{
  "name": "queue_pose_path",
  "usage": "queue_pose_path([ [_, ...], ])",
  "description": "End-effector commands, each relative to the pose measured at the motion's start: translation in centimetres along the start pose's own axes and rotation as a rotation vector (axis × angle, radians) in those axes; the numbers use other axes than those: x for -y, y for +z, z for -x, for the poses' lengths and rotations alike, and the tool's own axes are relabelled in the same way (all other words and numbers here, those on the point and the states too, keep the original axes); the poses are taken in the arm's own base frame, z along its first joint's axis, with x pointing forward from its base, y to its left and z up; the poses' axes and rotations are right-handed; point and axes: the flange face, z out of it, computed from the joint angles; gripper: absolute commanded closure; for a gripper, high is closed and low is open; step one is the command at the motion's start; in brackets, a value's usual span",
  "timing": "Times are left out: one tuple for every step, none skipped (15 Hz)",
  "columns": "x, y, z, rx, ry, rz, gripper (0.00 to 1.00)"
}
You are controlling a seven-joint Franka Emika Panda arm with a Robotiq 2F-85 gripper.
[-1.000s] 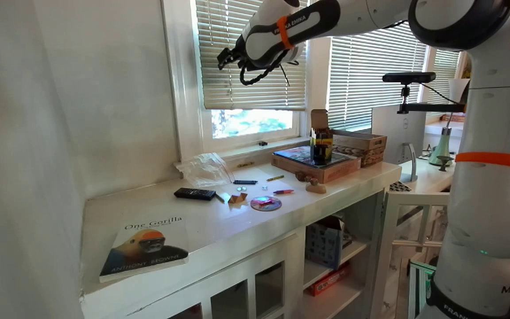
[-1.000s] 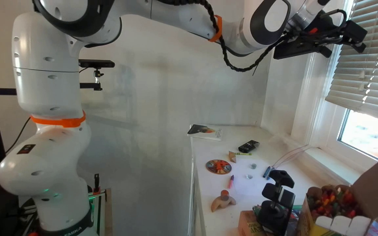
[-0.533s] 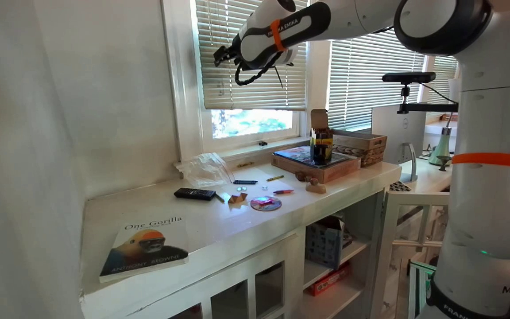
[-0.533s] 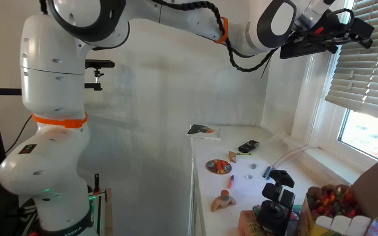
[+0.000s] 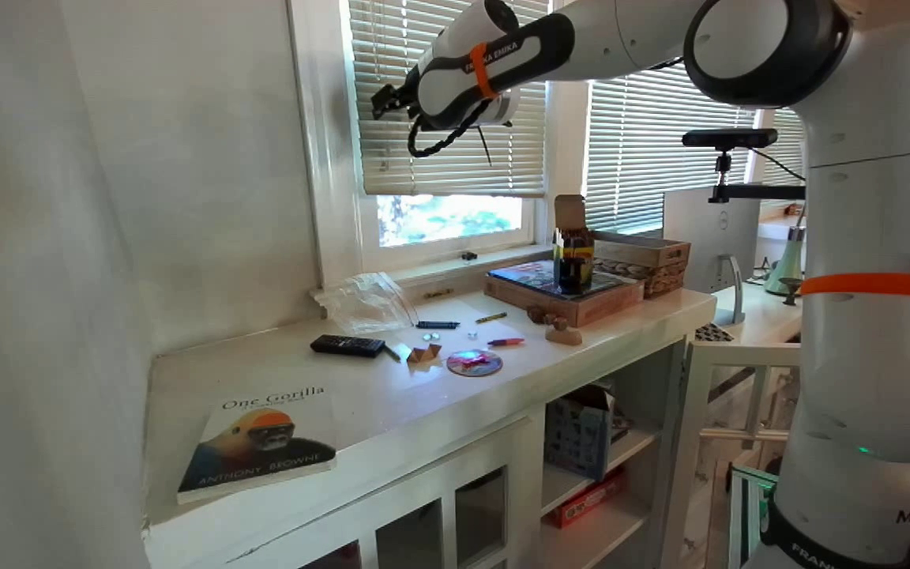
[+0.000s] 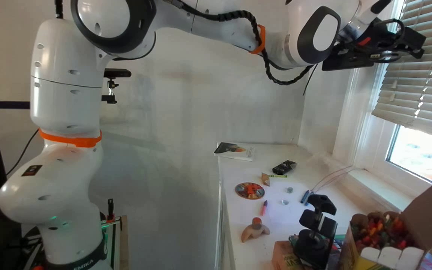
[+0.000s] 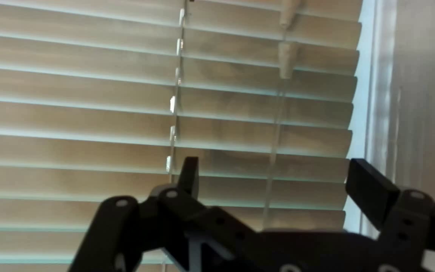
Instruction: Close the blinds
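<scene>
Wide-spread gripper in front of the blinds

The gripper's two fingers stand well apart. In the wrist view a pale cord shows in the gap between them, and the blinds' slats fill the background from 9 o'clock round to 1 o'clock; whether gripper and blinds touch cannot be told. From that gap, two tassels lie at 12 o'clock and the window frame at 2 o'clock.

In both exterior views the blinds hang behind the gripper. In an exterior view their bottom rail runs at the gripper's 5 o'clock, with a strip of bright glass just beneath it. The wider blinds of the larger window are at 3 o'clock. Well below, the surface carries a remote control at 6 o'clock, a book toward 7 o'clock and a carton on a flat box at 4 o'clock.
</scene>
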Motion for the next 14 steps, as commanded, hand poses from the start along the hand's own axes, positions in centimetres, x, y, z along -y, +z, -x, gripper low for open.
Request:
queue_pose_path([
  [0.3, 0.59, -0.11, -0.015, 0.006, -0.016, 0.0],
  [0.35, 0.62, -0.1, -0.016, 0.007, -0.017, 0.0],
  [0.26, 0.61, -0.15, -0.021, 0.007, -0.013, 0.0],
  [0.22, 0.57, -0.27, -0.023, 0.005, -0.009, 0.0],
  [0.12, 0.57, -0.31, -0.024, 0.005, -0.007, 0.0],
  [-0.02, 0.54, -0.4, -0.026, 0.007, -0.005, 0.0],
  [-0.15, 0.52, -0.49, -0.029, 0.007, -0.002, 0.0],
  [-0.35, 0.62, -0.52, -0.034, 0.01, -0.002, 0.0],
  [-0.38, 0.66, -0.59, -0.037, 0.012, -0.003, 0.0],
  [-0.39, 0.77, -0.61, -0.039, 0.01, -0.003, 0.0],
  [-0.41, 0.9, -0.59, -0.042, 0.012, -0.003, 0.0],
  [-0.4, 1.01, -0.56, -0.048, 0.013, -0.002, 0.0],
  [-0.29, 1.08, -0.58, -0.055, 0.015, 0.0, 0.0],
  [-0.26, 1.2, -0.55, -0.063, 0.013, 0.001, 0.0],
])
